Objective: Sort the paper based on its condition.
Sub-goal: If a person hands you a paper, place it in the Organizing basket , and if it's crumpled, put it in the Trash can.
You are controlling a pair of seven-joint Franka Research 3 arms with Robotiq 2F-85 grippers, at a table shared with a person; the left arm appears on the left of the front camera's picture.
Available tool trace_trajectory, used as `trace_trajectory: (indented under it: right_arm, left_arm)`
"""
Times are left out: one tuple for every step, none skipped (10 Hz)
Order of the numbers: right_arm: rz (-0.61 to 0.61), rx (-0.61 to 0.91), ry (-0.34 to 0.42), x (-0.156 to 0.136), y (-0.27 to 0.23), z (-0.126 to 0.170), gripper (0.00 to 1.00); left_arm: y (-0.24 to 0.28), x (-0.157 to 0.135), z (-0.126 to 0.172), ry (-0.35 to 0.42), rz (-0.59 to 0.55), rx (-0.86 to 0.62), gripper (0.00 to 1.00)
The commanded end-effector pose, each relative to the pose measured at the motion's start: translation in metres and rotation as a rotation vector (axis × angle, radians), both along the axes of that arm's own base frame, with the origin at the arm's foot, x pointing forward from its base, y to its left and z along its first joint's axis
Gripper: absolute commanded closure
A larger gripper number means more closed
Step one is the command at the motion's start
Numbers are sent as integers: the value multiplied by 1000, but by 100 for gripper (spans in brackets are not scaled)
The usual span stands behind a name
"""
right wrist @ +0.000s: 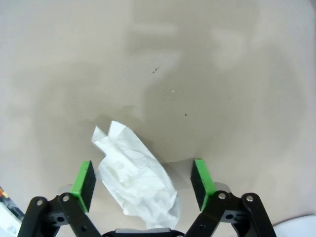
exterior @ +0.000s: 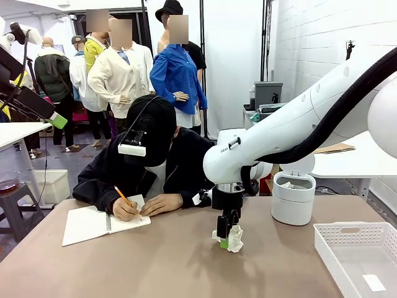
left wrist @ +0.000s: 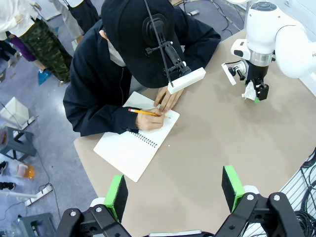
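Left claw (left wrist: 174, 190) released, pads spread with nothing between them, hanging high over the worktop (exterior: 155, 267); toward the far left edge a person's hand (exterior: 124, 211) holds a pencil (exterior: 122, 195) on an open notebook (exterior: 93, 225). Mid-worktop, the paper (exterior: 236, 239) lies crumpled on the surface, right claw (exterior: 226, 241) lowered around it and released: jaws wide either side, wad close to one pad, clear gap to the other. White bin (exterior: 293, 198) by the far right edge; white basket (exterior: 356, 257) at the near right corner.
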State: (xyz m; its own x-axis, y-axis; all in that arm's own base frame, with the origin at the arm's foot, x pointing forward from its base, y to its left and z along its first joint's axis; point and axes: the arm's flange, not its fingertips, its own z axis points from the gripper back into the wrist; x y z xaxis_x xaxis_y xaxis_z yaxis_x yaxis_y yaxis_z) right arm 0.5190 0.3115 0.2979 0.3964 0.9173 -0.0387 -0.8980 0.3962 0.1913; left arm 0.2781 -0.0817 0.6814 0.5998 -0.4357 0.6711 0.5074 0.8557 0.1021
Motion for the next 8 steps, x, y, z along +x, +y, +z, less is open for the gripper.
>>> trace_trajectory:
  right_arm:
    - [-57, -3, 43, 1, 0, 0, 20]
    - [0, 0, 0, 0, 0, 0, 20]
    - [0, 0, 0, 0, 0, 0, 20]
    - [0, 0, 0, 0, 0, 0, 20]
    - [0, 0, 0, 0, 0, 0, 20]
    - [0, 0, 0, 0, 0, 0, 20]
    - [-10, -1, 1, 0, 0, 2, 20]
    - [-18, 2, 0, 2, 0, 3, 40]
  left_arm:
    - [1, 0, 0, 0, 1, -2, 0]
    - [1, 0, 0, 0, 1, -2, 0]
    - [1, 0, 0, 0, 1, -2, 0]
    - [1, 0, 0, 0, 1, -2, 0]
    - [1, 0, 0, 0, 1, -2, 0]
    - [1, 0, 0, 0, 1, -2, 0]
    - [1, 0, 0, 0, 1, -2, 0]
    - [1, 0, 0, 0, 1, -2, 0]
